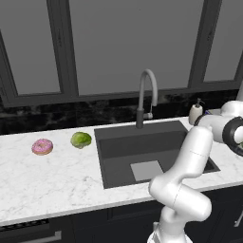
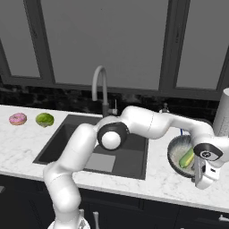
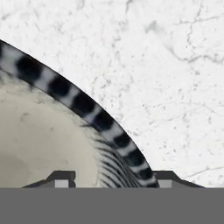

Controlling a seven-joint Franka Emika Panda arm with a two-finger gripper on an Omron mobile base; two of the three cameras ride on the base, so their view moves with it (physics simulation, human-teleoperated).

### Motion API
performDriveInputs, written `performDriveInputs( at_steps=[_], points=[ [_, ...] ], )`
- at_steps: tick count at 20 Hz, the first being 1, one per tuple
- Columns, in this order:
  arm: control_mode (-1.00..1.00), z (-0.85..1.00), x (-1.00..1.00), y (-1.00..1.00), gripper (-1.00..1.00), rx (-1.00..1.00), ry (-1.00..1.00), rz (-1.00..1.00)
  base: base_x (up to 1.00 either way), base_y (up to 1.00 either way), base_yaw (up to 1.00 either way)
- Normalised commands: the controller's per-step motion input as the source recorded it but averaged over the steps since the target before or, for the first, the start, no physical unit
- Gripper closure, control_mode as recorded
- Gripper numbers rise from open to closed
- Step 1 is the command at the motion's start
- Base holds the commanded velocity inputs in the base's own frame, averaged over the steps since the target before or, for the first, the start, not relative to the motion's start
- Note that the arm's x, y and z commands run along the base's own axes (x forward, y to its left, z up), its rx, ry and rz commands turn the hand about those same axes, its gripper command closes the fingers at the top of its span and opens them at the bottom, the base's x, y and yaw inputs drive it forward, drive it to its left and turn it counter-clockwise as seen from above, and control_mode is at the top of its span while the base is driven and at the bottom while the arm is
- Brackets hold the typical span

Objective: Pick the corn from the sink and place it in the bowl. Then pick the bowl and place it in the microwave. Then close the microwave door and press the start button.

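The corn (image 2: 186, 158) lies inside the bowl (image 2: 175, 152), which stands on the marble counter (image 2: 161, 179) to the right of the sink (image 2: 134, 154), near the front edge. In the right base view the cob shows as a yellow and green shape lying in the bowl's middle, partly hidden by the robot's wrist. The arm reaches from the base across the front of the sink and bends down over the bowl, and the gripper (image 2: 202, 179) hangs at the bowl's near rim. In the hand view the fingertips (image 3: 61, 179) rise at the bottom, one over the pale inside of the bowl (image 3: 39, 140) and the other over the counter (image 3: 175, 65), so the jaws stand spread on either side of the dark and light patterned rim; whether they touch the rim cannot be told. The sink (image 1: 142, 149) is a dark basin with a light grey square at its bottom and a curved steel faucet (image 1: 146, 97) behind it. A soap bottle (image 1: 195, 113) stands at the sink's far right corner, beside the arm. To the left of the sink, a round green vegetable (image 1: 81, 139) and a pink donut (image 1: 42, 146) lie on the counter (image 1: 52, 180), near each other but apart, the donut farther from the basin. Dark window frames (image 1: 61, 47) run along the wall behind the counter.
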Motion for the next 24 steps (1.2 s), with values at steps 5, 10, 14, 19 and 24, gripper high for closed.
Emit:
performDriveInputs(
  at_steps=[5, 10, 14, 19, 24],
  points=[
    [-1.0, -0.01, 0.01, 0.12, 1.0, 0.0, 0.0, -0.01, 0.0, 0.0, 0.0],
    [-1.0, 0.07, -0.02, 0.07, 1.0, 0.0, 0.01, -0.01, 0.0, 0.0, 0.0],
    [-1.0, 0.08, -0.33, 0.2, 1.0, -0.02, -0.06, 0.0, 0.0, 0.0, 0.0],
    [-1.0, 0.17, -0.36, 0.64, 1.0, -0.15, -0.21, 0.0, 0.0, 0.0, 0.0],
    [-1.0, 0.46, -0.16, 0.8, 1.0, -0.14, -0.07, -0.03, 0.0, 0.0, 0.0]
  ],
)
